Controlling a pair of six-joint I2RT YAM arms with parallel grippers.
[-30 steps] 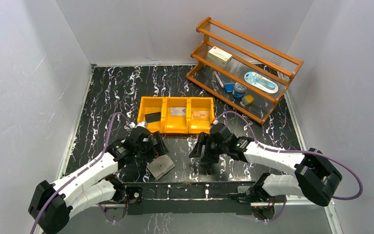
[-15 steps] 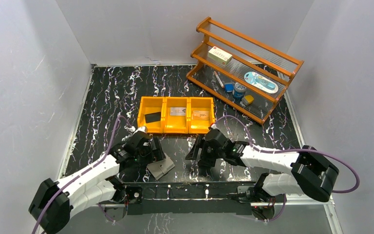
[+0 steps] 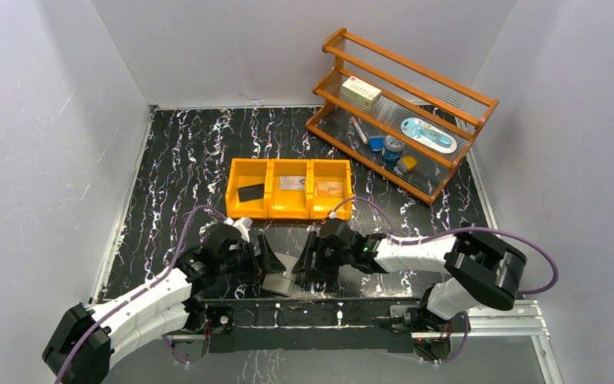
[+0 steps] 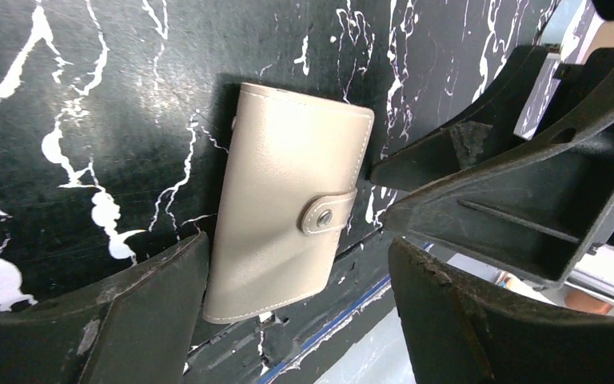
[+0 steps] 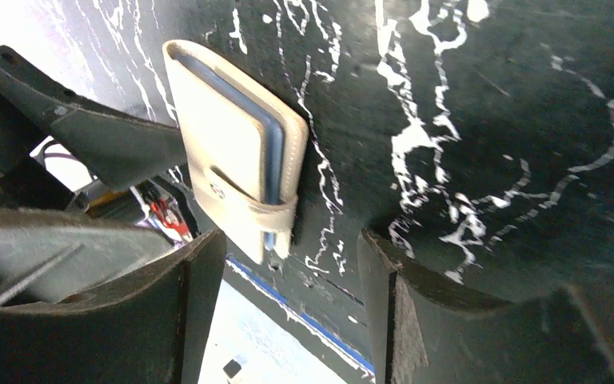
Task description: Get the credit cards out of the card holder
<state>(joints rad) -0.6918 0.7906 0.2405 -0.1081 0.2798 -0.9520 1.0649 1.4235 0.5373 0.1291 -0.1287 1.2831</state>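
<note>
The card holder [image 3: 278, 282] lies shut on the black marbled table at the near edge, grey cover up and snap strap fastened. It shows in the left wrist view [image 4: 288, 200] and edge-on, with its blue lining, in the right wrist view [image 5: 236, 172]. My left gripper [image 3: 269, 259] is open, and the holder's near end lies between its fingers [image 4: 296, 320]. My right gripper [image 3: 310, 264] is open just right of the holder [image 5: 288, 312]. A black card [image 3: 250, 192], a silvery grey card [image 3: 291, 183] and a tan-orange card [image 3: 329, 189] lie in the orange bin.
The orange three-compartment bin [image 3: 269, 210] stands mid-table behind both grippers. A wooden rack [image 3: 404, 112] at the back right holds a cream box [image 3: 362, 91], pens and small items. The table's front edge with a blue strip [image 4: 344, 316] runs right beside the holder.
Both grippers have moved toward the near edge and toward each other, the right one leftward, and now flank the card holder. The holder has shifted slightly right.
</note>
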